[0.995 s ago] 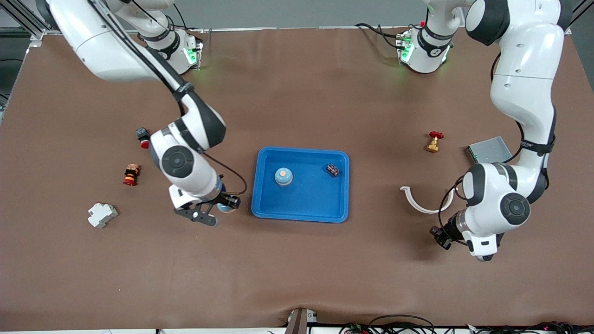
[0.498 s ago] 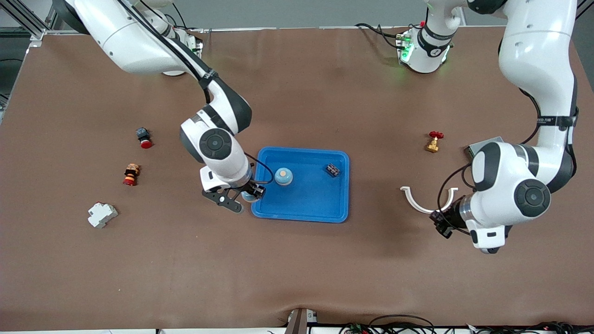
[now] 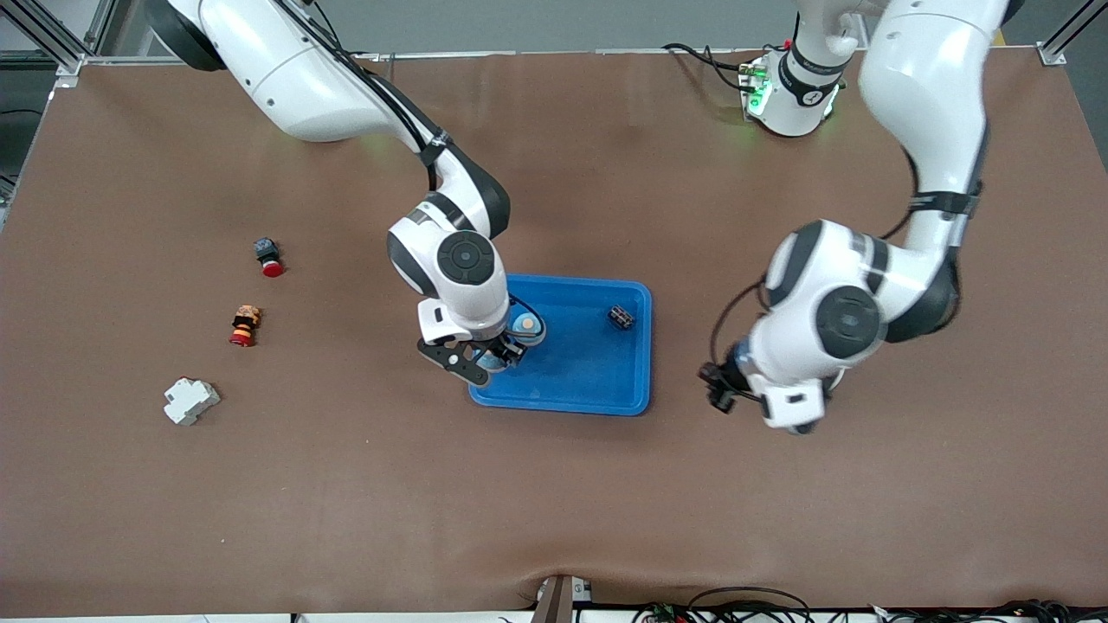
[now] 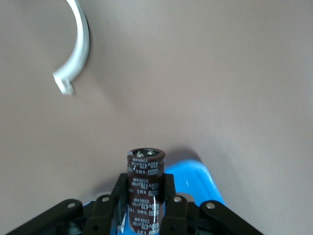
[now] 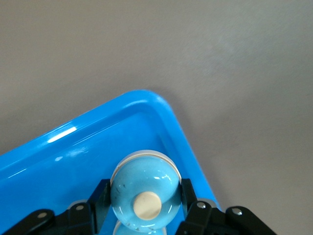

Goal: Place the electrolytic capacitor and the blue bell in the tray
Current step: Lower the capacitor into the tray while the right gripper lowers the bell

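Neither item deposited: right gripper (image 5: 142, 215) grasps the domed light-blue bell (image 5: 143, 191) above the shallow bright blue plastic tray (image 3: 597, 381); left gripper (image 4: 145, 208) clamps the brown cylindrical electrolytic capacitor (image 4: 145, 183) beside the tray's rim.

Glossy white arms, black joints, black fingers (image 5: 100, 196).

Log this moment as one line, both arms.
right gripper: shut on blue bell, over tray | left gripper: shut on capacitor, beside tray, over table
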You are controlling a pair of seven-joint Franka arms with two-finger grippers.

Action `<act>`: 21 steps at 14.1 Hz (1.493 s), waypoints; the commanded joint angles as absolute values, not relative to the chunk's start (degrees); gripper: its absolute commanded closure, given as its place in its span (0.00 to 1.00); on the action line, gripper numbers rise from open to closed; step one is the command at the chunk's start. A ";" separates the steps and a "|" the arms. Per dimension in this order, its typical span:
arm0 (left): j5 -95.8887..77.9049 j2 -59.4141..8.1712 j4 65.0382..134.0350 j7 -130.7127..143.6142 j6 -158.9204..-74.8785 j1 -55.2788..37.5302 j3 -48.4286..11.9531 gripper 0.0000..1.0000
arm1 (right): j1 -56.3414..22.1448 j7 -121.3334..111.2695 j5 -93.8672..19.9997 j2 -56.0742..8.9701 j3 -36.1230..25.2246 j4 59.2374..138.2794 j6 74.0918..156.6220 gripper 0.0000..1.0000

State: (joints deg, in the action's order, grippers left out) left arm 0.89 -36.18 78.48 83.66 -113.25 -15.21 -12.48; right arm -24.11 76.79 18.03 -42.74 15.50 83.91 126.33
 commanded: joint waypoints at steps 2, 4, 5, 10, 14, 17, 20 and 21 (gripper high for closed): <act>0.70 -40.07 76.64 90.07 -119.16 -20.56 -11.69 1.00 | -26.53 79.71 18.98 -46.14 13.19 80.34 128.40 1.00; 1.23 -41.83 76.82 90.88 -122.07 -22.58 -11.52 1.00 | -28.82 80.77 19.07 -47.54 10.91 79.11 128.58 1.00; 1.67 -42.71 76.99 91.84 -123.82 -23.20 -11.17 1.00 | -29.44 81.29 19.07 -48.07 10.46 78.58 128.58 1.00; 3.34 -47.02 77.08 92.72 -127.96 -25.13 -10.55 1.00 | -31.54 82.88 19.07 -50.71 9.15 75.59 128.50 1.00; 3.43 -48.43 77.08 93.96 -128.58 -26.45 -10.02 1.00 | -33.13 84.72 19.16 -52.29 7.83 74.27 128.58 1.00; 3.43 -49.04 77.17 93.96 -128.85 -26.89 -9.75 1.00 | -33.92 86.13 19.16 -53.00 7.21 73.65 129.02 1.00; 3.43 -49.65 77.25 93.96 -128.85 -26.89 -9.67 1.00 | -34.36 87.18 19.16 -53.79 7.21 73.13 129.99 1.00; 3.51 -49.75 77.17 93.96 -128.85 -26.89 -9.67 1.00 | -34.45 87.27 19.16 -53.96 7.21 72.95 129.99 1.00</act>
